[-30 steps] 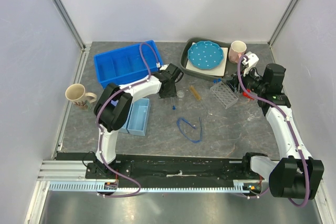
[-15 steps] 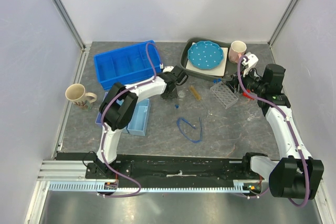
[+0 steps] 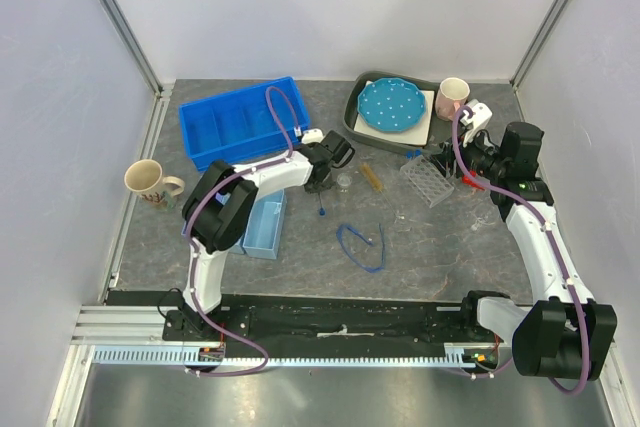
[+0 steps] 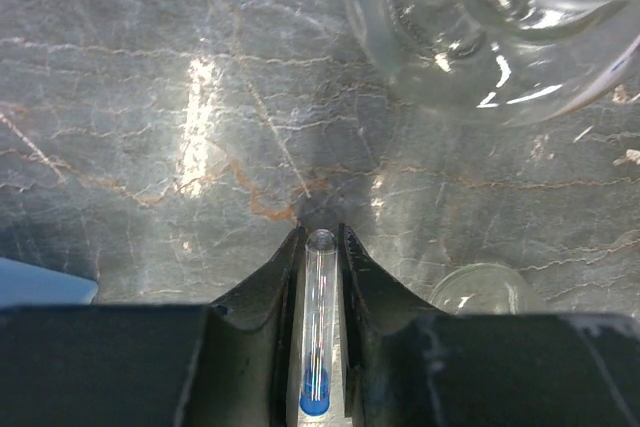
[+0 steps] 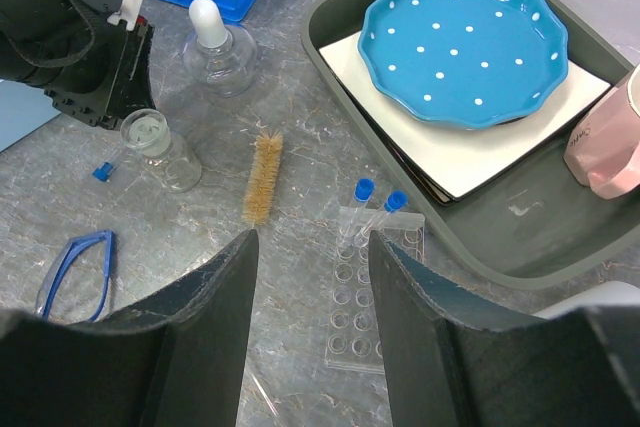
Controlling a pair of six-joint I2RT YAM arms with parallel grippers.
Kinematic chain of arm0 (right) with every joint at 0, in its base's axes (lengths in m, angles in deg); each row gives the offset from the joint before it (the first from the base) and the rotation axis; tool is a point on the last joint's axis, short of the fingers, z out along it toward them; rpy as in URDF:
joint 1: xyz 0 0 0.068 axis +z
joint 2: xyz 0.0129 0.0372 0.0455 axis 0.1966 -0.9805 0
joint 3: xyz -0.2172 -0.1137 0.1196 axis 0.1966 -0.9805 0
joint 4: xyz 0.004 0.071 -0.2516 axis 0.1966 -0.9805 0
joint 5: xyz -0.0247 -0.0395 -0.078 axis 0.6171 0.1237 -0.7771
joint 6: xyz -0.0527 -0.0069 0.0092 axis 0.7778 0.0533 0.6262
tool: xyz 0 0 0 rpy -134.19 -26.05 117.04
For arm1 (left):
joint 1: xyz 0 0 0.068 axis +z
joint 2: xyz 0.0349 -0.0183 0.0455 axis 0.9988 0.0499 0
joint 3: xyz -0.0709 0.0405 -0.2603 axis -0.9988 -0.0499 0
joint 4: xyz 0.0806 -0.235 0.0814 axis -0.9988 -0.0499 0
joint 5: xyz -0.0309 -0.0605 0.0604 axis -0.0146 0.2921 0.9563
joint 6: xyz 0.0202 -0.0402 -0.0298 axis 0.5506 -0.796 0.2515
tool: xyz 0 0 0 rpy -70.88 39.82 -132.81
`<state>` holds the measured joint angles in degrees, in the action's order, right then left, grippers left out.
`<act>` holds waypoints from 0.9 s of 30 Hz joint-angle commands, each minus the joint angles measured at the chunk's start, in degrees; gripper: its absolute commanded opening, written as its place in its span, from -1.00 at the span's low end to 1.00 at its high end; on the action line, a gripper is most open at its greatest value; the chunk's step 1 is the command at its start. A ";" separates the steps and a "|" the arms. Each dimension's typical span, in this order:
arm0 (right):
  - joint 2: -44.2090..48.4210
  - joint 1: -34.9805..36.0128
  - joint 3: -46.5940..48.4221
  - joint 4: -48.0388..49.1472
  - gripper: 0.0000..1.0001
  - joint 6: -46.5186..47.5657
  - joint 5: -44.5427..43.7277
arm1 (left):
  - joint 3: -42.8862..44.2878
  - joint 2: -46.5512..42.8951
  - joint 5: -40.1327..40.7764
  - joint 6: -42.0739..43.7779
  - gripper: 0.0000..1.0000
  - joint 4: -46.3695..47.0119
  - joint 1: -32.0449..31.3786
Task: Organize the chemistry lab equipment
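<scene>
My left gripper (image 4: 320, 232) is shut on a blue-capped tube (image 4: 318, 327) and holds it low over the table, beside a small beaker (image 4: 478, 289) and the white-capped dropper bottle (image 4: 480, 37). In the top view the left gripper (image 3: 322, 185) has the tube's blue cap (image 3: 322, 212) sticking out below it. My right gripper (image 5: 312, 242) is open and empty above the clear tube rack (image 5: 368, 287), which holds two blue-capped tubes (image 5: 362, 190). An amber brush stick (image 5: 262, 179) and the blue-framed safety glasses (image 5: 75, 262) lie on the table.
A blue bin (image 3: 240, 122) and a light blue tray (image 3: 262, 227) stand at the left, with a beige mug (image 3: 148, 182). A dark tray (image 3: 357, 112) at the back holds the polka-dot plate (image 3: 392, 105) and a pink mug (image 3: 452, 97). A small glass flask (image 3: 483, 219) stands at the right.
My left wrist swung right toward the small beaker and came back a little, and the gripper closed on the tube. The right arm has not moved.
</scene>
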<state>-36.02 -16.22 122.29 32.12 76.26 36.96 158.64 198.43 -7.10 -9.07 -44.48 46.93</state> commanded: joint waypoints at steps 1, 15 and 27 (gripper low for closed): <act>-0.23 -0.30 -0.30 1.17 0.11 1.00 1.73 | -4.62 -0.59 0.86 -4.49 -0.59 -3.59 0.74; -1.38 -0.30 -0.47 0.55 0.11 1.17 6.64 | -17.18 -16.57 -2.30 -1.15 -0.73 7.21 1.45; -4.36 2.15 -5.04 14.33 0.12 -14.46 19.57 | -29.67 -36.44 -11.26 1.49 -0.81 22.06 1.36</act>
<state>-39.28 -15.74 118.81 36.91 69.26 49.97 131.82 168.39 -14.53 -9.49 -31.43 48.18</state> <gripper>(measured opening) 0.558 0.196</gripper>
